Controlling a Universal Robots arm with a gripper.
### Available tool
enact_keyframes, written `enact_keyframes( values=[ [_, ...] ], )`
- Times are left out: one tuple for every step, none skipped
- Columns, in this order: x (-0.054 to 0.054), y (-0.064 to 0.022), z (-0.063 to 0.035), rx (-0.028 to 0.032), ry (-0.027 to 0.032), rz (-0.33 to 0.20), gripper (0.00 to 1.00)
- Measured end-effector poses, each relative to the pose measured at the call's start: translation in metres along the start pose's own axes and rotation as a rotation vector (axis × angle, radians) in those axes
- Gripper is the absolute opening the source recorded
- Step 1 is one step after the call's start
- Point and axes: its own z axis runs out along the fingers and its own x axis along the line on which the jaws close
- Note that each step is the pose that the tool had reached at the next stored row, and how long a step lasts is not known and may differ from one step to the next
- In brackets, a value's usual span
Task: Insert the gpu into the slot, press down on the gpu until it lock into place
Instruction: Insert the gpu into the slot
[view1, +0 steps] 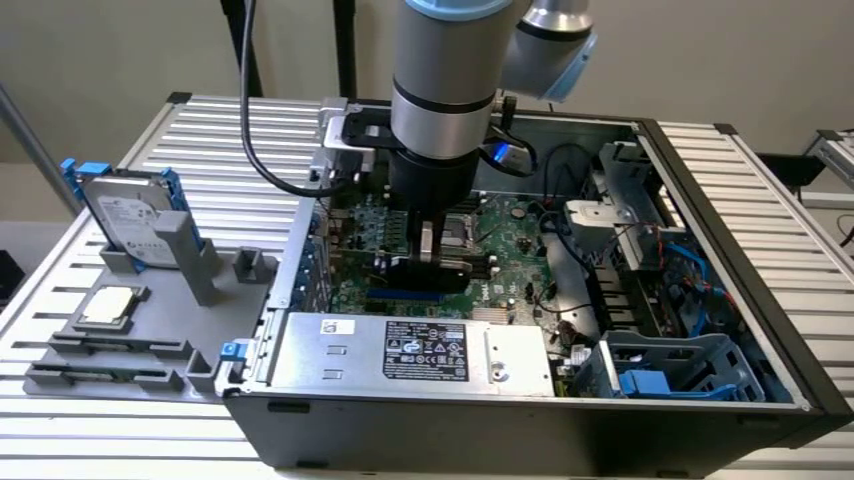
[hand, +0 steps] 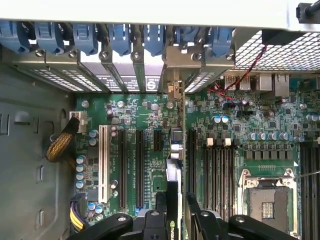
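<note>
Pinching the gpu upright in our end effector, we hold it directly over the slot; whether it touches the slot, we cannot tell.

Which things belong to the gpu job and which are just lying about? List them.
Job: gpu, held in the gripper; slot.
Lying about: power supply; hard drive; CPU chip on the grey tray.

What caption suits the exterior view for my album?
The jaws hold the gpu over the slot in an open case.
</note>
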Motion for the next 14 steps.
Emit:
enact_keyframes(
  values=[
    [0.0, 0.0, 0.0, 0.0, 0.0003, 0.0, 0.26],
    [0.0, 0.0, 0.0, 0.0, 0.0004, 0.0, 0.26],
    [-0.0001, 0.0, 0.0001, 0.0, 0.0005, 0.0, 0.26],
    [-0.0001, 0.0, 0.0001, 0.0, 0.0004, -0.001, 0.26],
    [-0.0001, 0.0, 0.0001, -0.0001, 0.0006, -0.001, 0.26],
    [-0.0001, -0.0001, 0.0001, 0.0001, 0.0012, -0.001, 0.26],
    [-0.0001, 0.0, 0.0002, 0.0001, 0.0021, -0.001, 0.26],
    [-0.0001, 0.0, 0.0002, 0.0, 0.0031, -0.001, 0.26],
    [-0.0001, 0.0, 0.0002, 0.0, 0.0039, -0.002, 0.26],
    [-0.0001, 0.0, 0.0002, -0.0001, 0.0047, -0.003, 0.26],
    [-0.0001, 0.0, 0.0003, -0.0001, 0.0055, -0.005, 0.26],
    [-0.0001, -0.0001, 0.0004, -0.0003, 0.006, -0.006, 0.26],
    [-0.0001, -0.0001, 0.0006, -0.0003, 0.0062, -0.008, 0.26],
    [-0.0001, 0.0, 0.0007, -0.0004, 0.0062, -0.009, 0.26]
  ],
)
